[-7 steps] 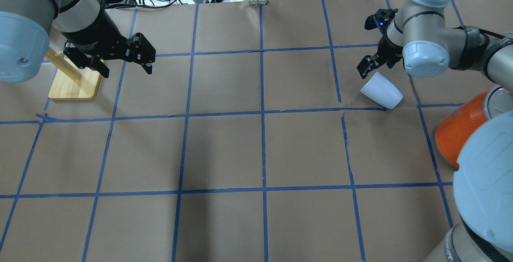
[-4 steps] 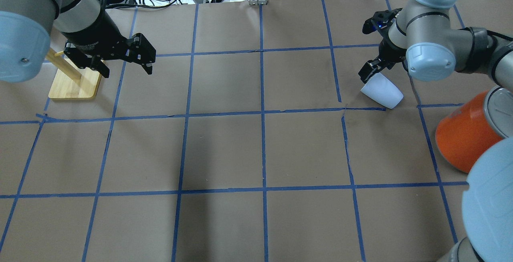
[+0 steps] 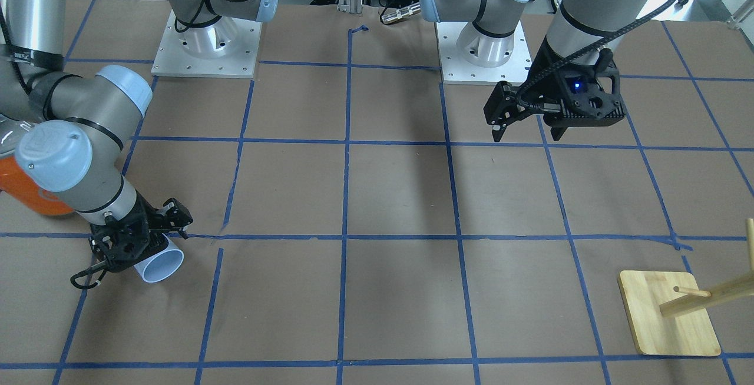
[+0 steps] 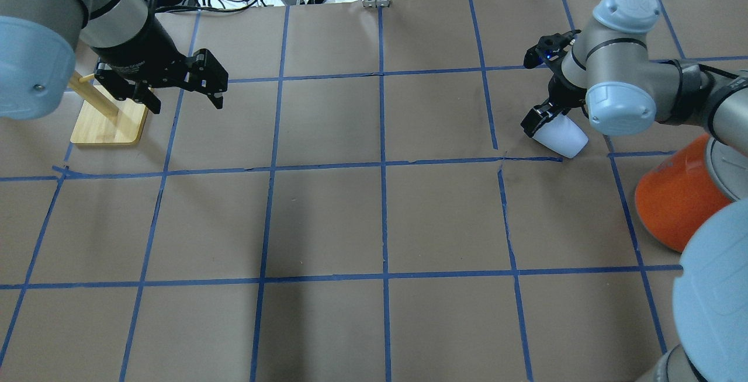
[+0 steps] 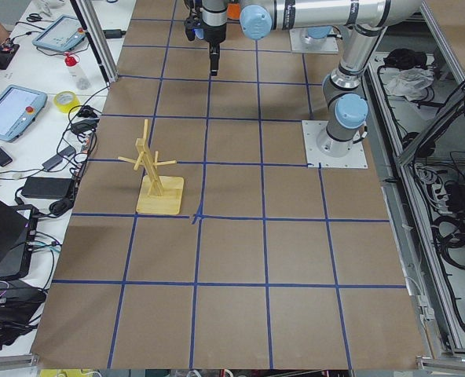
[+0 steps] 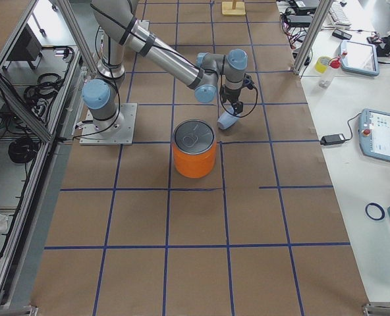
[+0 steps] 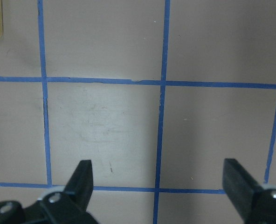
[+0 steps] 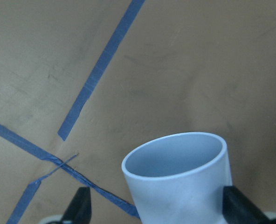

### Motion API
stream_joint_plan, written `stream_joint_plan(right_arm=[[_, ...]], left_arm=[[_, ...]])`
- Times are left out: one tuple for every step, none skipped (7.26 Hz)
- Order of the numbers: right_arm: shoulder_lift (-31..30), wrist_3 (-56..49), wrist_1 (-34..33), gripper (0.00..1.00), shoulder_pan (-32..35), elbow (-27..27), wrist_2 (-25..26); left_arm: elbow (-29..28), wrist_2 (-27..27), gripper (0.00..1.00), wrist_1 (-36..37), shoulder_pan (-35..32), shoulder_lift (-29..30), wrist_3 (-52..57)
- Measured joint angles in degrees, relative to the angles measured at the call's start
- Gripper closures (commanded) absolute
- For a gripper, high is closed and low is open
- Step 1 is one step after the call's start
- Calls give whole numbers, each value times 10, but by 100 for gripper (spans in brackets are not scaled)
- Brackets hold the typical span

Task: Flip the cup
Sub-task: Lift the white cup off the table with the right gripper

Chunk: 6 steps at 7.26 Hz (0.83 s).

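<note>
Right now the cup (image 4: 562, 139) lies on its side on the brown paper table (image 4: 327, 218), on the robot's right half, just beyond a blue tape line (image 4: 532, 159). Its mouth points away from the robot and toward its left. The narrower base points toward the orange can (image 4: 672, 207). The can stands upright, near the cup but apart from it.

The right gripper (image 8: 159, 207) is down at the cup. Its fingers are spread wide, one on each side of the cup body, just behind the rim. In the right wrist view, the finger (image 8: 238, 205) on that view's right sits just beside the cup wall; I cannot tell whether it touches. The other finger stands clear, with brown paper showing in the gap. It is not clamped. The light blue inside shows through the open mouth.

The left gripper (image 7: 160, 186) hangs above the table on the robot's left half. Its jaws are wide with nothing between them, and only taped grid lies below. The wooden peg stand (image 3: 668, 320) is upright on its flat base, farther out from the robot than this gripper and apart from it.
</note>
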<state>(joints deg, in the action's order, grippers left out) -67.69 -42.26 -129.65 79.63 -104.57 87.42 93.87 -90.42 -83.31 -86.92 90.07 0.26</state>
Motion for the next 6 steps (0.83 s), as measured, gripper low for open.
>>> stream_joint_plan(right_arm=[[7,-9,-15,0,0,-2,0],[12,-16,-27,0,0,-3,1],[17,-19,-35,0,0,-4,1],[20,-20,-39,0,0,-4,1],[22,-21,-41,0,0,-5,1],[23,-22,-41,0,0,-5,1]], left_arm=[[0,1,0,0,0,0,0],[0,2,0,1,0,0,0],[0,2,0,1,0,1,0],[0,1,0,1,0,1,0],[0,2,0,1,0,1,0],[0,1,0,1,0,0,0]])
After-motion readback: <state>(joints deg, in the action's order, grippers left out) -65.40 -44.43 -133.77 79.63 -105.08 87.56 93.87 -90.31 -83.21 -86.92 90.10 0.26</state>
